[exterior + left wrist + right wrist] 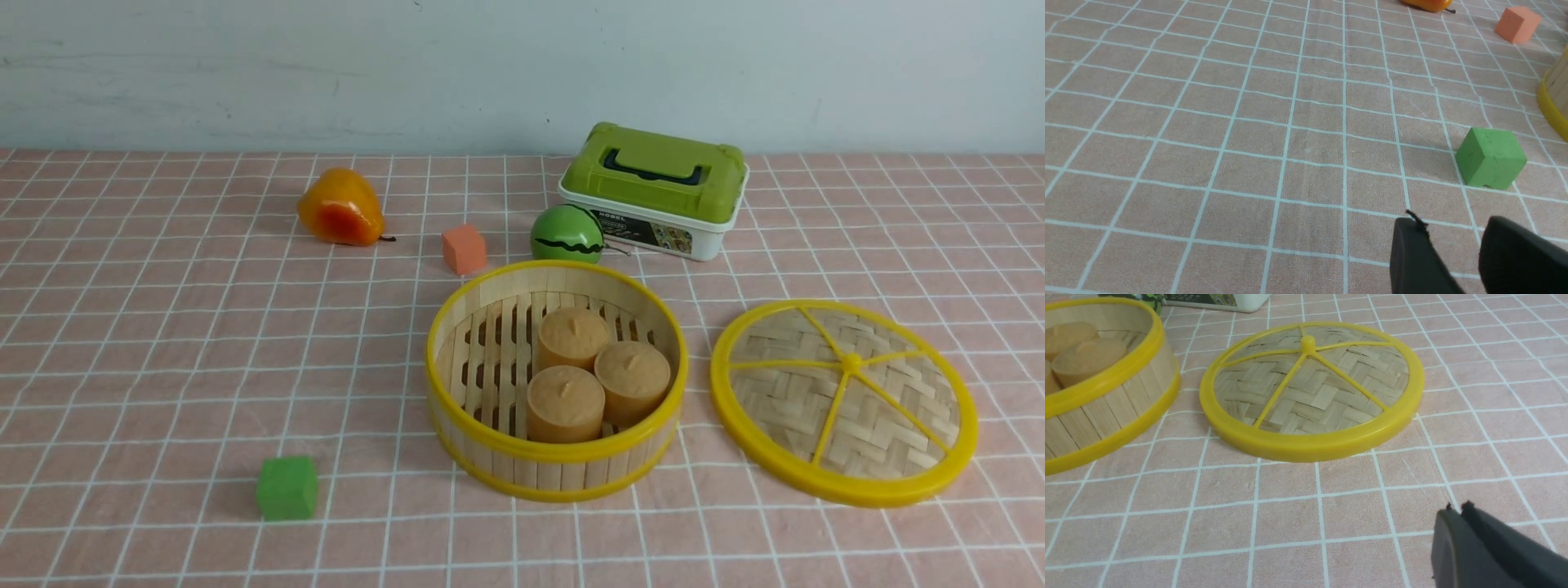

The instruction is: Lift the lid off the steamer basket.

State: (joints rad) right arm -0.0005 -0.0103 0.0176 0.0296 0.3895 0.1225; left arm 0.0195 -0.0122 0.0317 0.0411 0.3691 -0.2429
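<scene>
Nearest my front camera is the green cube (286, 487), sitting alone on the pink checked cloth of the worktop (163, 367), and my left tool (1453, 249) hovers just short of it in the left wrist view with a clear gap between its dark fingers, holding nothing. My right tool (1455, 512) is clenched, its tips pressed together on nothing, low over bare cloth near the lid (843, 400). That lid lies flat on the cloth just to the right of the steamer basket (557, 377), apart from it, so I judge the job essentially done: the basket stands uncovered with three tan cylindrical cakes (592, 371) inside. If I had to take the lid up again, I would expect it to be light and fairly stiff, the yellow plastic rim carrying the thin woven bamboo (the weave itself looks like something to avoid pinching). The smooth rim may be a little slippery; the small centre knob (1307, 341) where the spokes meet is the natural place to grip, or else the rim's near edge. Farther back sit an orange-yellow toy pear (340, 208), an orange cube (463, 248), a toy watermelon (566, 234) and a white box with a green lid (655, 189).
</scene>
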